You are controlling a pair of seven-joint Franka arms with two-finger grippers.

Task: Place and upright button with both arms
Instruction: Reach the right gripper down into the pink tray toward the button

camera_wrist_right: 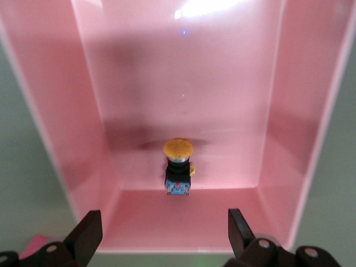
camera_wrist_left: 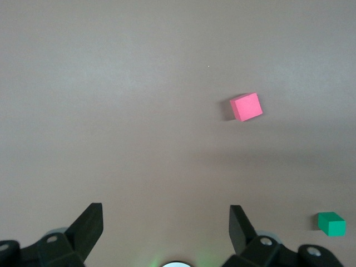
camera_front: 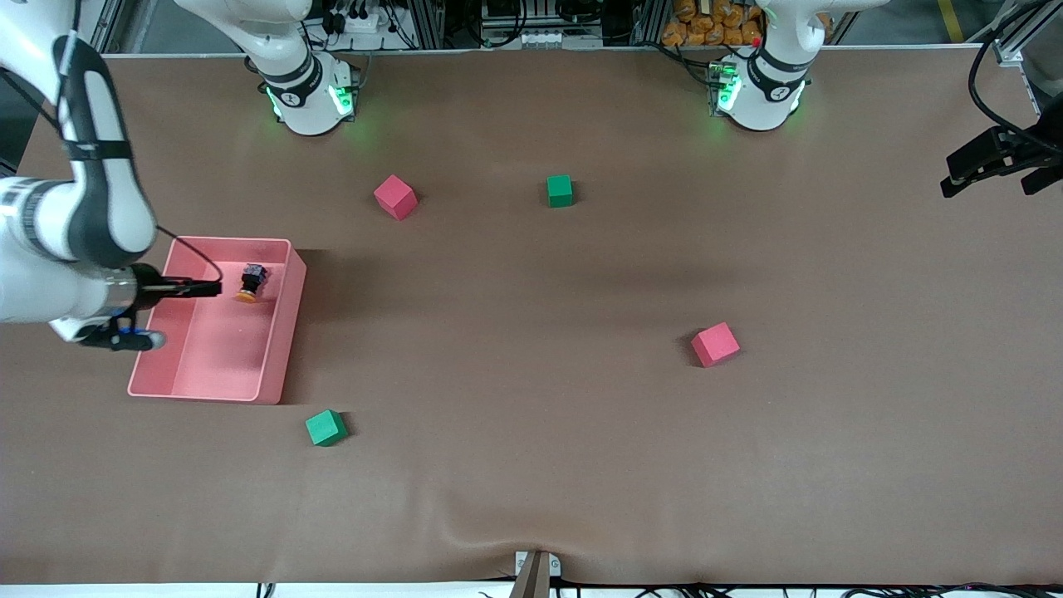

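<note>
The right gripper (camera_wrist_right: 161, 236) hangs over the pink bin (camera_front: 278, 365), fingers spread wide with nothing between them, touching nothing. The button (camera_front: 252, 282) lies tipped on its side on the bin's floor, near the bin's end toward the robots' bases. The left gripper (camera_wrist_left: 166, 231) waits over bare table at the left arm's end, equally wide open and empty.

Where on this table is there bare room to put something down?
The widest bare patch is the middle of the brown table, bordered by the pink bin, the green cube nearest the camera and the pink cube. It is mostly bare inside the bin, where the button lies on its side under the open right gripper.
</note>
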